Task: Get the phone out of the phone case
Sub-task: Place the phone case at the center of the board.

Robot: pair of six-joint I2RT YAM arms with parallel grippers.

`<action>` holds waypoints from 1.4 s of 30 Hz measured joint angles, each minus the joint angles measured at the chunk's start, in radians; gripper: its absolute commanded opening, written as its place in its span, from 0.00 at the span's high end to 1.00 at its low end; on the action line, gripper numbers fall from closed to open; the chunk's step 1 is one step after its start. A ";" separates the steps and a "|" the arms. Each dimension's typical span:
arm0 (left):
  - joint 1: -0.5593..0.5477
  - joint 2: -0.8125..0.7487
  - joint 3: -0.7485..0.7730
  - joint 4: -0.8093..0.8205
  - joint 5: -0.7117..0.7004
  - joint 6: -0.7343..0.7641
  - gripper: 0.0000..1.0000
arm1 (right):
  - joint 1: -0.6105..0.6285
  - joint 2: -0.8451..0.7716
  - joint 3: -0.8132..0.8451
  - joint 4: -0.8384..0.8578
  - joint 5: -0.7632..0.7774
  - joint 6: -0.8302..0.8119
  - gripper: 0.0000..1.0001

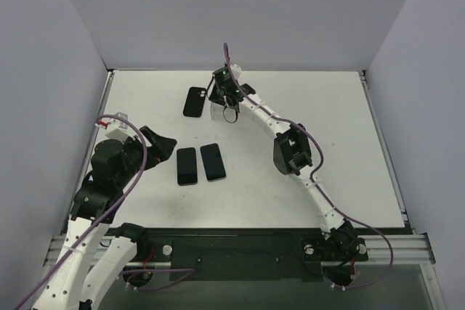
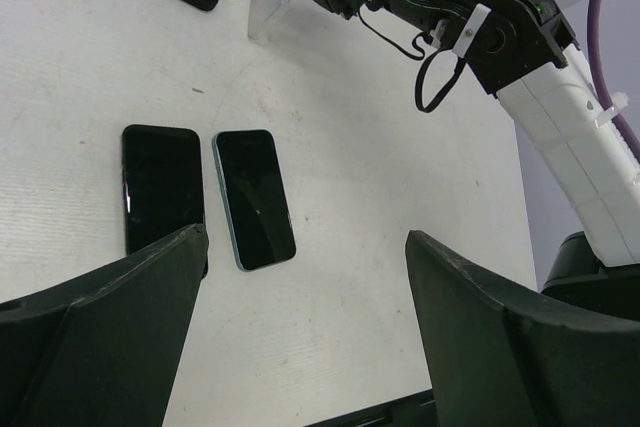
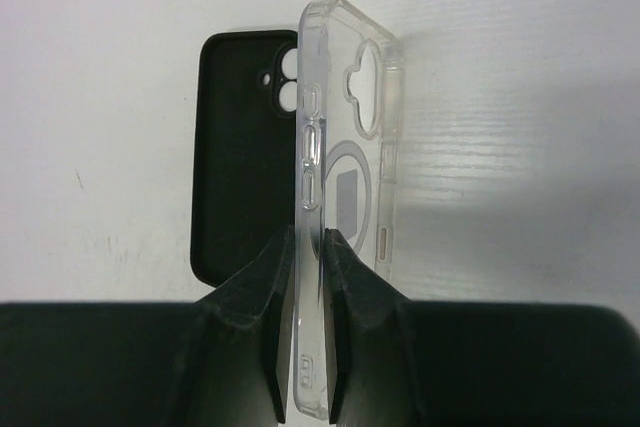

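My right gripper (image 3: 309,247) is shut on the side wall of a clear phone case (image 3: 345,137), held on edge just above the table at the back; the case looks empty. It also shows in the top view (image 1: 216,110) and the left wrist view (image 2: 262,9). A black case (image 3: 240,167) lies flat just left of it, also seen in the top view (image 1: 194,102). Two phones lie face up side by side mid-table: a black one (image 1: 187,165) and one with a light blue rim (image 1: 212,162). My left gripper (image 2: 305,277) is open and empty, near the phones.
The right arm (image 1: 290,150) arches over the table's middle from the near right. Grey walls close the back and both sides. The table's near edge carries a black rail (image 1: 232,248).
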 measured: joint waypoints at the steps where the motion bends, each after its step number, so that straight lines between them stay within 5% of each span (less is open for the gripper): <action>1: 0.000 0.000 0.003 0.000 0.000 0.000 0.09 | -0.001 0.005 0.006 0.002 -0.005 0.002 0.87; 6: -0.001 0.005 0.015 0.000 0.000 0.000 0.09 | -0.003 0.012 0.012 0.014 -0.024 0.008 0.74; 10: -0.001 0.005 0.016 0.000 0.000 0.000 0.09 | -0.003 0.013 0.012 0.018 -0.042 0.014 0.55; 20: -0.001 0.011 0.024 0.000 0.000 -0.002 0.09 | -0.005 0.013 0.013 0.022 -0.080 0.002 0.41; 24: -0.001 0.042 0.024 0.011 0.010 -0.004 0.10 | -0.014 0.008 -0.004 0.023 -0.095 -0.003 0.41; 27: -0.001 0.129 0.035 0.031 0.038 -0.006 0.20 | -0.027 -0.044 -0.123 0.035 -0.116 0.002 0.57; 32: 0.000 0.313 0.041 0.108 0.106 -0.033 0.23 | -0.072 -0.132 -0.324 0.101 -0.210 0.064 0.59; 42: 0.000 0.253 0.005 0.197 0.140 -0.092 0.24 | -0.099 -0.084 -0.283 0.165 -0.287 0.140 0.64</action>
